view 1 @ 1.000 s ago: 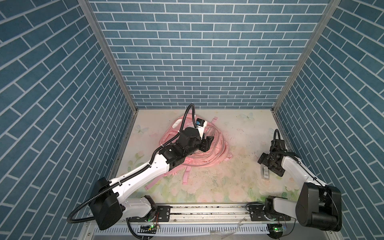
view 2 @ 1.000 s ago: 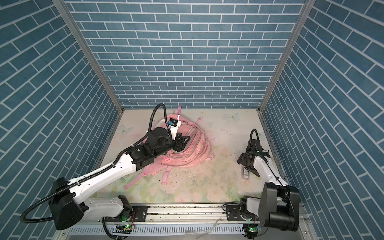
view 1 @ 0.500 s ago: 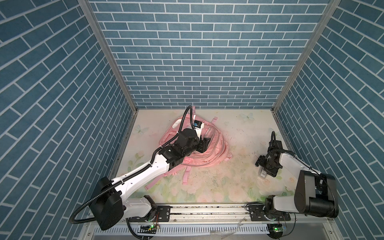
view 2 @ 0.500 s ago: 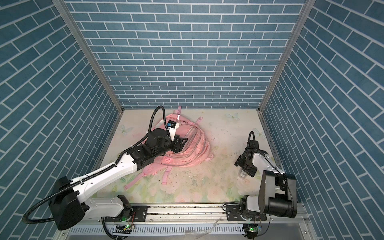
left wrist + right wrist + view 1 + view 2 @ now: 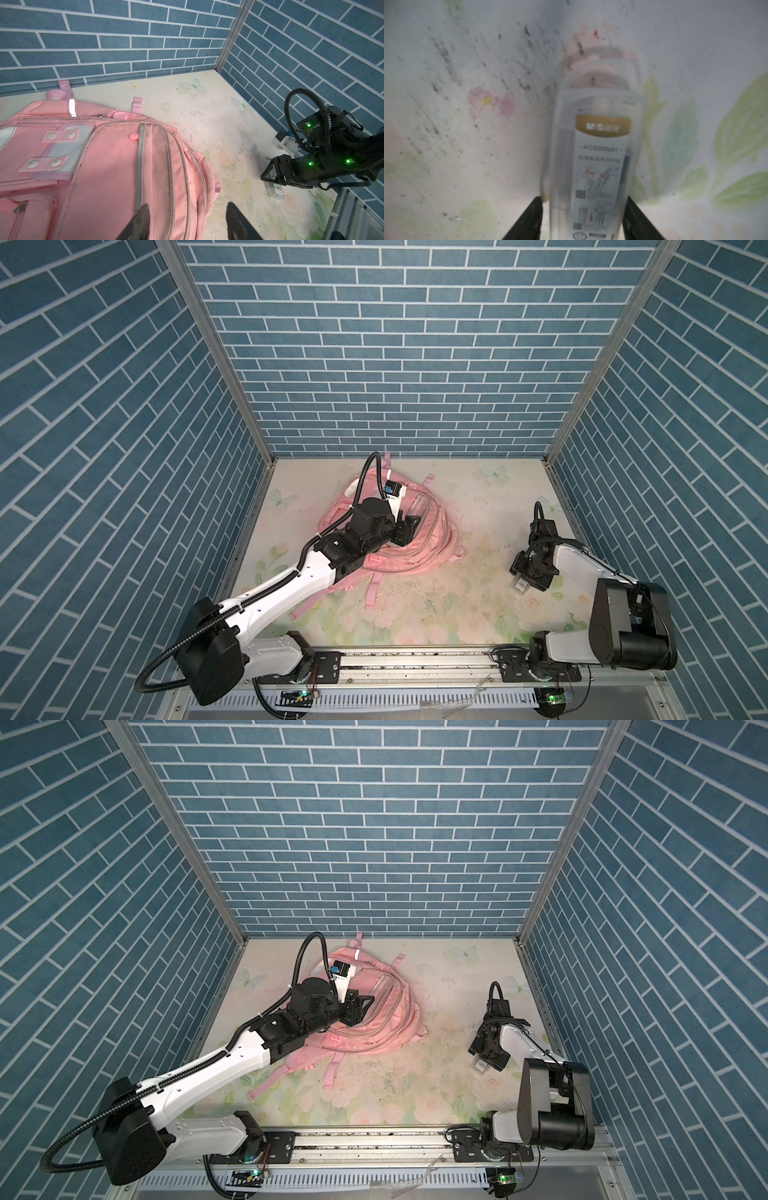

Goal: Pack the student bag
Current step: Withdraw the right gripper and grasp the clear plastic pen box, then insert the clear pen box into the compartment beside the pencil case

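Left arm (image 5: 286,593) reaches forward, left end effector (image 5: 186,209) jaws apart; right arm (image 5: 582,568) folded, right end effector (image 5: 583,205) pointing downward.

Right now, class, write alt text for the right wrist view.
A clear plastic case with a printed label lies on the speckled floral table, between the two black fingers of the right gripper. Blur hides whether they touch it.

Floral table (image 5: 436,610) carries student bag (image 5: 432,547) — and clear case (image 5: 520,585).
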Motion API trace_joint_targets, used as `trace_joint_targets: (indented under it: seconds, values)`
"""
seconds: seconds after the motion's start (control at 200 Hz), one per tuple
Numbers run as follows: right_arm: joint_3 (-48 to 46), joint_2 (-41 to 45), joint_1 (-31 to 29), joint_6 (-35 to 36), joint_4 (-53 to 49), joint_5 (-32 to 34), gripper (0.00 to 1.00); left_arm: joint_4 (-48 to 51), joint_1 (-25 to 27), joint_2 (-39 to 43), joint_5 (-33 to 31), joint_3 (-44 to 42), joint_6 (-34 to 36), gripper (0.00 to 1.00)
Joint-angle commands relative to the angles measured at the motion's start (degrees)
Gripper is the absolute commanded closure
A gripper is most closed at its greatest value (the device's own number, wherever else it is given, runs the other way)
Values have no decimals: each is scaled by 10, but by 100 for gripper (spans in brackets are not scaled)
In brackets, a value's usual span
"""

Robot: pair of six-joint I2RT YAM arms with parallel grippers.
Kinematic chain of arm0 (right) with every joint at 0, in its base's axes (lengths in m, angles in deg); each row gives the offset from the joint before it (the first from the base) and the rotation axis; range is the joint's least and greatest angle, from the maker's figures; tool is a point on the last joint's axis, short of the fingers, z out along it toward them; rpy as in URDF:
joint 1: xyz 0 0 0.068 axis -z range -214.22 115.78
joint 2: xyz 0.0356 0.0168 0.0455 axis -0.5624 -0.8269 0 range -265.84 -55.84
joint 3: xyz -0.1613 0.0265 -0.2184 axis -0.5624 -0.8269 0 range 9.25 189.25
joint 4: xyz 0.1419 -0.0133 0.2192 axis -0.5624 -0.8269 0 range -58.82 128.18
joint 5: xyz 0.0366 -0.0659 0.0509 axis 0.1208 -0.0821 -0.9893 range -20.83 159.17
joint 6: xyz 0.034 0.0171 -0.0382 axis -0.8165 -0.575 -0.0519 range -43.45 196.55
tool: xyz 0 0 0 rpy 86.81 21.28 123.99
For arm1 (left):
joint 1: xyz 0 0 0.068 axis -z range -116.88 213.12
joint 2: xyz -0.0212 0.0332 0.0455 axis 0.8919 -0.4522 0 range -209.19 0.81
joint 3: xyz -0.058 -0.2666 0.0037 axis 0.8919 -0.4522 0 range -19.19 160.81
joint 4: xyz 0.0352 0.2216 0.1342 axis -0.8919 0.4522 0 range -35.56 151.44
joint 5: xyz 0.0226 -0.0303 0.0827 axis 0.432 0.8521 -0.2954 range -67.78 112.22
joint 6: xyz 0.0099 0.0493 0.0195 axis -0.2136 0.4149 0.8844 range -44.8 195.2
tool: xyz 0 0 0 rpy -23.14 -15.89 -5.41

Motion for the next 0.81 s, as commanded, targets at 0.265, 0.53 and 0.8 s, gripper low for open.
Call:
trace_joint_targets:
  seconds: [0.265, 0.53, 0.8]
  values:
    - [18, 43, -17, 1, 17, -120, 58, 86, -2, -7, -52, 25, 12, 40]
    - [57, 86, -57, -58, 97, -226, 59, 150, 17, -70, -99, 61, 40, 39]
    - [87, 53, -121, -95, 178, -223, 59, 185, 36, -178, -103, 135, 41, 37]
